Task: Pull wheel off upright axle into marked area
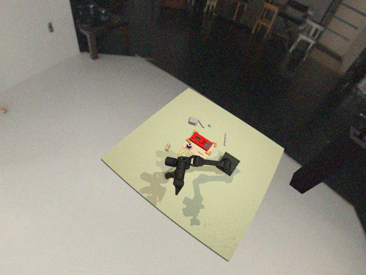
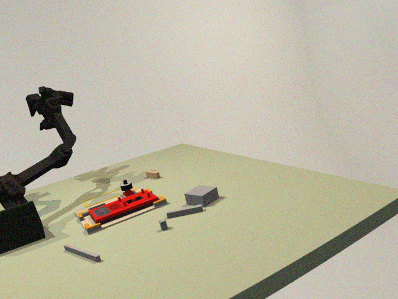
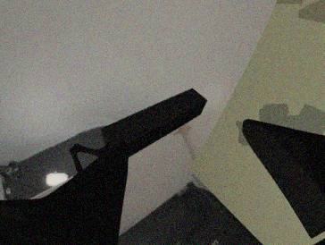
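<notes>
My arm (image 2: 48, 160) rises from its dark base (image 2: 19, 224) well inside the table's edge and bends upward, so my gripper (image 3: 185, 134) hangs high above the pale green table (image 2: 257, 199). Its two dark fingers stand wide apart with nothing between them, and through the gap I see only the table's edge and the room beyond. The wheel (image 2: 126, 185), small and black, sits on its upright axle at the far end of a red fixture (image 2: 123, 205). A thin yellow outline (image 2: 96, 197) marks an area on the table beside it. A grey block (image 2: 201, 194), two grey bars (image 2: 184, 211) and a tan block (image 2: 153, 174) lie scattered around.
</notes>
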Available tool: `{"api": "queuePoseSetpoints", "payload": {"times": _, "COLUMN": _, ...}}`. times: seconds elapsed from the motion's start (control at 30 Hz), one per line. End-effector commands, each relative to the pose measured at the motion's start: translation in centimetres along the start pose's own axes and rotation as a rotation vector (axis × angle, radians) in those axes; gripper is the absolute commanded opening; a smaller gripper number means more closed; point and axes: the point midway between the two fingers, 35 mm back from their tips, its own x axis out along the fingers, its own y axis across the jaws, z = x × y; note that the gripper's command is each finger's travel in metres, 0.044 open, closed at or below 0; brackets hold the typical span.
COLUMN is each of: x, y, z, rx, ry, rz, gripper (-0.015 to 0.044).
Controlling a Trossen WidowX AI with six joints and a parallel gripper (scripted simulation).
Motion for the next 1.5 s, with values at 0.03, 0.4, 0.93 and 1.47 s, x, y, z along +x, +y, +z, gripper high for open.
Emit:
{"api": "queuePoseSetpoints", "payload": {"times": 0.03, "x": 0.2, "y": 0.4, "z": -0.4, "rx": -0.001, "ry": 0.006, "rz": 0.015, "gripper": 0.0348}}
{"api": "queuePoseSetpoints", "payload": {"times": 0.4, "x": 2.3, "y": 7.7, "z": -9.1, "rx": -0.143, "ry": 0.146, "rz": 0.268, "gripper": 0.0300}}
{"api": "queuePoseSetpoints", "payload": {"times": 0.93, "x": -3.0, "y": 17.0, "z": -25.1, "rx": -0.445, "ry": 0.416, "rz": 0.736, "gripper": 0.0300}}
{"api": "queuePoseSetpoints", "payload": {"times": 1.47, "x": -15.1, "y": 19.5, "z": -35.9, "rx": -0.551, "ry": 0.708, "rz": 1.174, "gripper": 0.0300}}
